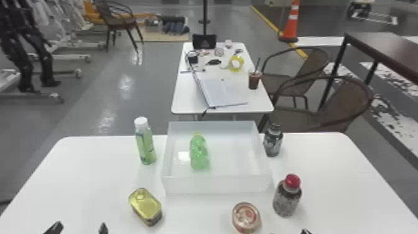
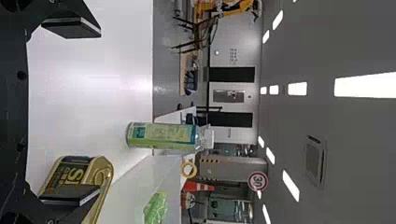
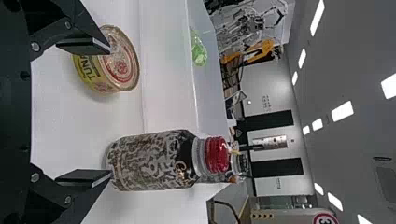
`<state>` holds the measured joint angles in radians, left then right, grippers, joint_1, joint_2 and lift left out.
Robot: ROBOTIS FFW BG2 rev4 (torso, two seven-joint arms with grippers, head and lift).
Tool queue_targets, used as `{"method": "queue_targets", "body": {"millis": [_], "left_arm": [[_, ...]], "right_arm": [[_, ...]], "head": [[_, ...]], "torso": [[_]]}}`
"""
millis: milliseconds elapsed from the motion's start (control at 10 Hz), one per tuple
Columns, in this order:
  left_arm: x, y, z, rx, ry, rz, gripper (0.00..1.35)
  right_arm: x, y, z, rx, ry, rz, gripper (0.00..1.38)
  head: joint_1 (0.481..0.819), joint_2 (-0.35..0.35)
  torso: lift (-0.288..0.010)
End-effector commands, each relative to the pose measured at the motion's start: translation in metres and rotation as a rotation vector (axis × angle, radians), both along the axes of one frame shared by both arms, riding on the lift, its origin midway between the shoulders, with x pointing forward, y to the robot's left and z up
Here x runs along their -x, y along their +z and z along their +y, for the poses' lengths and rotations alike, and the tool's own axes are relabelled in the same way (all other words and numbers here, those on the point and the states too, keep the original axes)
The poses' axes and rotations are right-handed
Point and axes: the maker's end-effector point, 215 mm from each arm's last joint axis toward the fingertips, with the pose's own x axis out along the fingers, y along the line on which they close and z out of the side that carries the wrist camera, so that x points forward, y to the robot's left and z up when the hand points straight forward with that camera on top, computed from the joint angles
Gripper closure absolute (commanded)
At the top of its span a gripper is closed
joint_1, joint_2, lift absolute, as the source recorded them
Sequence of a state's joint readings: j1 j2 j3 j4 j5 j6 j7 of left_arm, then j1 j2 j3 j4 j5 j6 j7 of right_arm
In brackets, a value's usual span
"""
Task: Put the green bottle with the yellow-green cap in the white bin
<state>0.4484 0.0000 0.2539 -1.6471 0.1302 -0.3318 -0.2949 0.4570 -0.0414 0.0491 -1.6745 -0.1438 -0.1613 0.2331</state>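
Green plastic, clear-walled: the green bottle with the yellow-green cap [image 1: 199,153] lies on its side in the white bin [image 1: 214,185], left half, cap toward the far wall. Judged: task goal met; clearing the arms is the sensible next step.

Left gripper [image 2: 99,112]: fingers wide apart, nothing between them, low at the near edge, close to the gold pull-tab tin [image 1: 145,205]. Right gripper [image 3: 110,112]: also spread wide and empty, near the round food tin [image 1: 245,217] and the red-capped dark bottle [image 1: 287,197].

Risks, as judged:
1. Closing or swinging the right gripper could tip the red-capped bottle, tall and near one finger.
2. Left gripper sweeping sideways could shove the gold tin into the bin wall; a jolt might roll the smooth green bottle.
3. Colour confusion: the white-capped green bottle [image 1: 145,141] stands just outside the bin; adding it would be an error.
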Motion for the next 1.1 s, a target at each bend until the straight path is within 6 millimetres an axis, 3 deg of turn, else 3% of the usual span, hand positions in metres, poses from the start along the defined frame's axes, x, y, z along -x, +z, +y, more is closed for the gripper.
{"method": "queue_targets", "body": {"millis": [0, 1000], "left_arm": [[0.017, -0.016, 0.000, 0.029, 0.015, 0.030, 0.13], [0.015, -0.031, -0.011, 0.090, 0.017, 0.061, 0.13]], "right_arm": [[0.002, 0.000, 0.000, 0.001, 0.002, 0.001, 0.34], [0.007, -0.001, -0.001, 0.014, 0.009, 0.012, 0.34]], "head": [[0.549, 0.000], [0.549, 0.000]], "torso": [[-0.100], [-0.100]]}}
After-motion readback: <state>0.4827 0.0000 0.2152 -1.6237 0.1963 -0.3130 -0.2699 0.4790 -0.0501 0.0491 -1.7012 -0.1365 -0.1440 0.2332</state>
